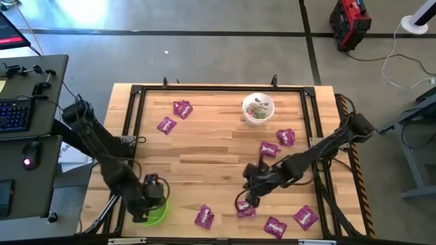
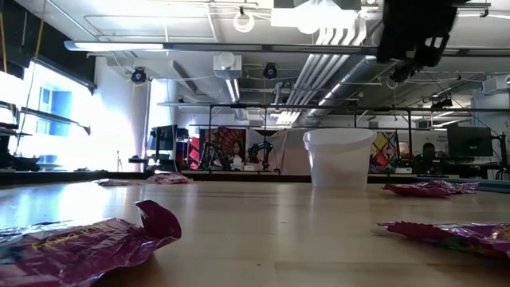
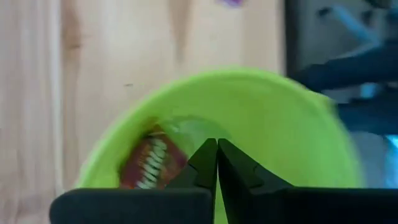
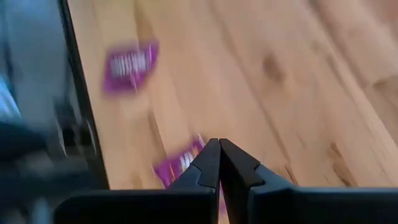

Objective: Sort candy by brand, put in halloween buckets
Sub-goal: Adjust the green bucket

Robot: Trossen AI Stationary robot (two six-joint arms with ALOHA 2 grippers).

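Observation:
The lime green bucket (image 1: 159, 213) stands at the table's near left corner. My left gripper (image 3: 216, 149) hangs shut over its mouth (image 3: 249, 93), gripping nothing. A red-wrapped sweet (image 3: 151, 165) lies inside. The white bucket (image 1: 259, 109) stands at the far middle with small sweets in it. Several purple candy packets lie flat on the wood. My right gripper (image 1: 245, 199) is shut and points down above one packet (image 4: 177, 165) near the front edge, with nothing between its fingers.
Loose packets lie at the far left (image 1: 182, 107), right of centre (image 1: 270, 149) and along the near edge (image 1: 204, 216) (image 1: 306, 217). A black rail frame (image 1: 136, 122) borders the table. A desk with a keyboard (image 1: 17, 112) stands to the left.

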